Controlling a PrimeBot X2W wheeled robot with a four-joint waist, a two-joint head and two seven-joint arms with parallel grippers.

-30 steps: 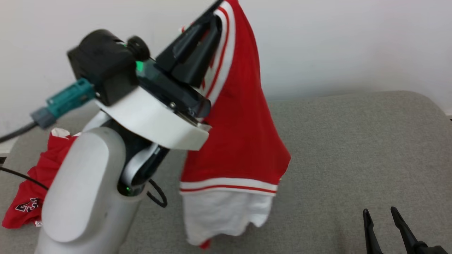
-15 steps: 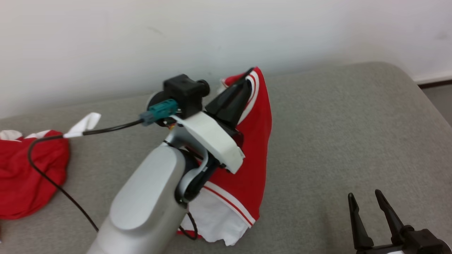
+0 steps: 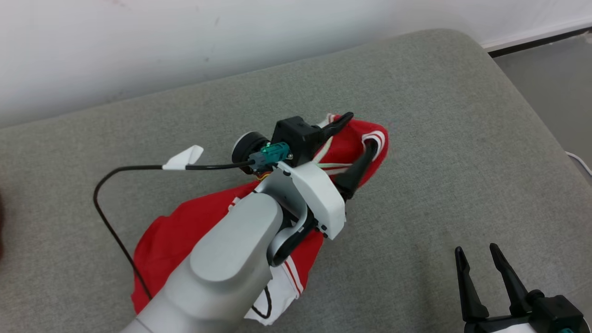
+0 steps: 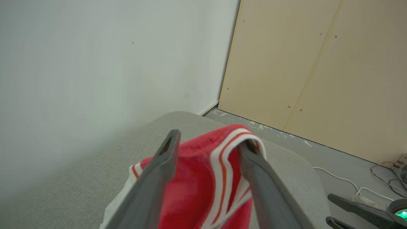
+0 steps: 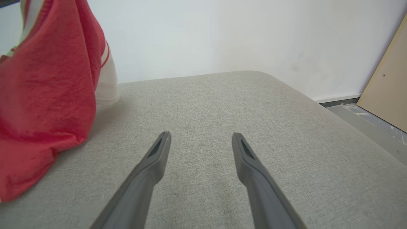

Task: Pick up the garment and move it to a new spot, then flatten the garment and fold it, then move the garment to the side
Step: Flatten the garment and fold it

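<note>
The garment point(image 3: 185, 231) lies on the padded surface point(image 3: 439, 138), left of centre, partly under the left arm. Its far end sits between the spread fingers of the left gripper point(image 3: 360, 129) (one edge drapes over a finger). The right gripper point(image 3: 476, 248) hangs at near right, well apart from the garment. The wall point(image 3: 185, 37) stands behind the surface and the floor point(image 3: 545, 83) lies to its right.

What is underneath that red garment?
The garment rests on a grey cushion, which shows on all sides of it. Anything directly beneath the cloth is covered, and the left arm hides the garment's middle.
</note>
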